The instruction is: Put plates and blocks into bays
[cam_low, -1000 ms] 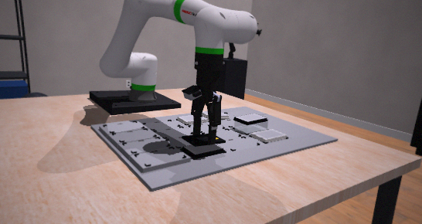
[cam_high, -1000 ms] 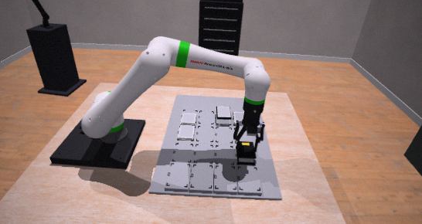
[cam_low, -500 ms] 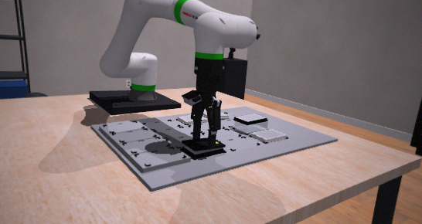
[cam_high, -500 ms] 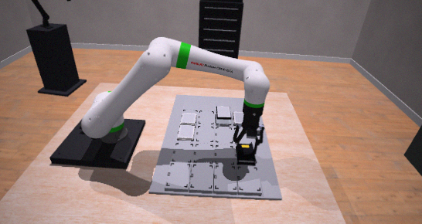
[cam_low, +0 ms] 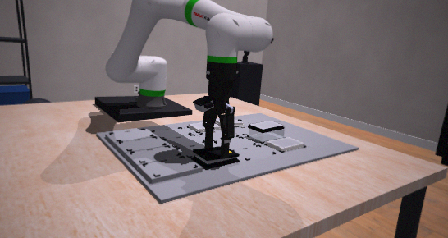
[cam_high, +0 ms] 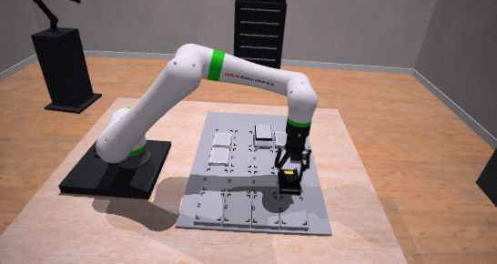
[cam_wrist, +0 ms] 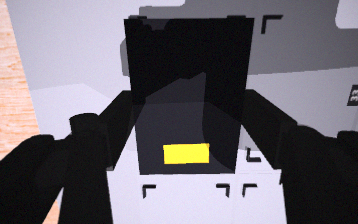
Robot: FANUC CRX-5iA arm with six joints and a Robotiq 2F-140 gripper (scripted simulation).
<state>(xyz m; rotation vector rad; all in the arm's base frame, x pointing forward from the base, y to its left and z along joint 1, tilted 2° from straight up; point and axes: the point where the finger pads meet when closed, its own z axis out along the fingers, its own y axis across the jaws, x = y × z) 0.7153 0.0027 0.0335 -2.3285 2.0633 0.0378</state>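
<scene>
My gripper (cam_high: 289, 175) (cam_low: 216, 148) (cam_wrist: 187, 106) is shut on a black lid with a yellow label (cam_high: 289, 187) (cam_low: 208, 160) (cam_wrist: 187, 60), gripping it by its two long sides. The lid is flat on or just above the dark culture plate, at the deck's far end from the arm base, next to the raised column. I cannot tell whether it touches the plate. A tall clear block with a dark top (cam_low: 266, 130) (cam_high: 263, 133) and several pale sealed plates (cam_high: 222, 139) (cam_high: 219, 156) (cam_low: 285, 144) sit in other bays.
Raised pale floors (cam_high: 211, 208) (cam_low: 135, 143) run along one side of the deck. A bay label "33" (cam_wrist: 354, 94) shows in the wrist view. A black shelf rack (cam_high: 260, 20) and a pedestal with a small arm (cam_high: 61, 66) stand off the table.
</scene>
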